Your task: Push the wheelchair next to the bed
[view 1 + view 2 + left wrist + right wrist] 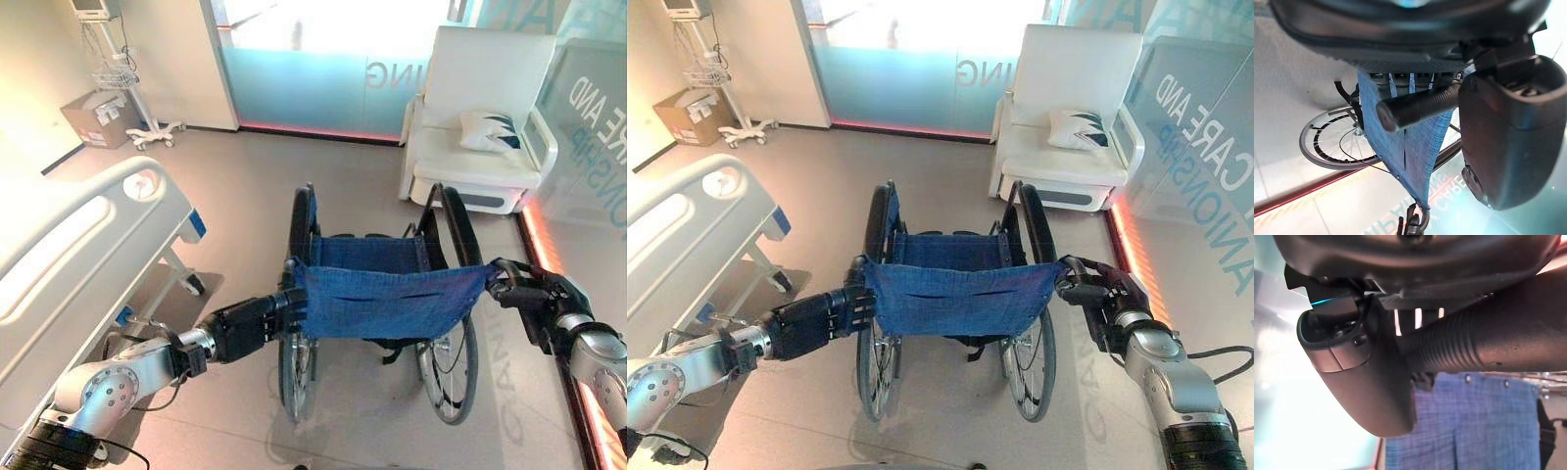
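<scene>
- The wheelchair (pixel 377 294) is standing on the floor (pixel 255 196) in the middle of the room, its blue fabric backrest (pixel 387 299) facing the robot.
- The left hand (pixel 250 323) is open at the wheelchair's left push handle (pixel 1418 107), with the thumb and fingers (pixel 1508 132) not yet closed round the ribbed black grip.
- The right hand (pixel 529 294) is gripping the right push handle (pixel 1484 347), its thumb (pixel 1366 372) wrapping under the grip.
- The bed (pixel 78 264) is lying to the robot's left, its white footboard near the wheelchair's left wheel (pixel 299 294) but apart from it.
- A white armchair (pixel 480 117) with a patterned cushion (pixel 487 130) is sitting beyond the wheelchair, by the glass wall (pixel 323 69).
- A wheeled stand (pixel 127 78) and a cardboard box (pixel 93 117) are standing at the far left.
</scene>
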### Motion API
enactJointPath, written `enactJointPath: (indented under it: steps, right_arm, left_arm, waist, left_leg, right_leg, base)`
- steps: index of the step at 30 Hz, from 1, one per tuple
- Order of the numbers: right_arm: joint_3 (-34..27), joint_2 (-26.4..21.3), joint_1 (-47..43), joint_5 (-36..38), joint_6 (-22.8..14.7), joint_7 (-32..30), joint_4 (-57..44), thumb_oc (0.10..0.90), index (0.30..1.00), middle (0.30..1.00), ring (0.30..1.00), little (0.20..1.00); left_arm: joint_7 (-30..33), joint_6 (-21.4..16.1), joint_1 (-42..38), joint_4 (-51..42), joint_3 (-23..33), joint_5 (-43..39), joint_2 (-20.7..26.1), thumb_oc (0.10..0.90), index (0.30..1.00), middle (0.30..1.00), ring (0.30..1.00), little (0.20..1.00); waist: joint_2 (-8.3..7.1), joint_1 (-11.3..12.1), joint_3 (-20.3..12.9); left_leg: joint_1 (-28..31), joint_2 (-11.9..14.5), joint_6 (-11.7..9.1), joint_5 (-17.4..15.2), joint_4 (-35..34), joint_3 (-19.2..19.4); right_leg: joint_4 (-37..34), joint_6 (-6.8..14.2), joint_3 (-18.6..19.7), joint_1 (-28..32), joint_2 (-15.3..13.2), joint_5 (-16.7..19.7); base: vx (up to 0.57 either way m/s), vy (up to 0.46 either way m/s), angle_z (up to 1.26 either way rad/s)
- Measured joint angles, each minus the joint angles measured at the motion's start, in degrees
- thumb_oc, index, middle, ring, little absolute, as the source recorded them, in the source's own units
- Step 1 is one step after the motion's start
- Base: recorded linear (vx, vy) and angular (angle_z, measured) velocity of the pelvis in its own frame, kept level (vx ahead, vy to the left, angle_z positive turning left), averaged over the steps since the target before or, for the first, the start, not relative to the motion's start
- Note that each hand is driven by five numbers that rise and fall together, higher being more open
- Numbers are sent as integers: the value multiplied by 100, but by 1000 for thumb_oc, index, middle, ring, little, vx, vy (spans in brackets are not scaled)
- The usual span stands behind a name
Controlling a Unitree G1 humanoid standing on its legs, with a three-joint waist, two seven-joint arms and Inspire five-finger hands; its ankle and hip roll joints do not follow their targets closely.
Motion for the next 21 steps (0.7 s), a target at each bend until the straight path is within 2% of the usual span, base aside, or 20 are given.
enactJointPath:
  steps: [5,13,14,15,16,17,21]
  right_arm:
    - [132,0,-206,0,0,-1,202,400,300,300,300,300]
    - [170,27,-403,-24,0,-2,444,400,300,300,300,300]
    - [172,30,-405,-24,0,-2,444,400,300,300,300,300]
    - [172,38,-407,-24,0,-2,444,400,300,300,300,300]
    - [168,44,-409,-25,0,-2,444,400,300,300,300,300]
    - [168,45,-409,-27,0,-3,444,400,300,300,300,300]
    - [168,76,-409,-41,0,-4,444,400,300,300,300,300]
  left_arm:
    - [363,-23,0,8,-14,-354,-124,800,900,900,900,900]
    - [812,-394,-7,67,-205,-746,-460,800,900,900,900,900]
    - [829,-415,-7,69,-206,-746,-468,700,749,749,749,749]
    - [839,-421,-7,70,-208,-745,-483,552,528,528,528,528]
    - [855,-429,-7,72,-208,-745,-515,505,458,458,458,458]
    - [858,-455,-7,84,-208,-745,-534,400,300,300,300,300]
    - [867,-484,-6,138,-208,-728,-584,400,300,300,300,300]
  waist:
    - [-12,-15,-11]
    - [-22,8,-17]
    - [-23,9,-17]
    - [-23,6,-18]
    - [-23,5,-18]
    - [-27,11,-19]
    - [-38,7,-22]
  left_leg:
    - [15,-3,0,0,0,5]
    - [32,-3,0,0,1,19]
    - [33,-1,0,0,1,21]
    - [34,-1,0,0,1,25]
    - [37,-2,0,0,1,33]
    - [37,-2,0,0,1,38]
    - [40,-4,1,0,1,43]
  right_leg:
    - [0,1,4,9,-1,1]
    - [0,1,17,20,1,1]
    - [0,1,18,19,4,1]
    - [0,1,21,18,7,1]
    - [0,1,27,18,6,1]
    - [0,1,27,18,5,1]
    - [0,2,49,17,6,1]
  base:
    - [0,0,0]
    - [0,0,0]
    - [0,0,0]
    - [0,0,0]
    - [0,0,0]
    - [0,0,0]
    - [0,0,0]
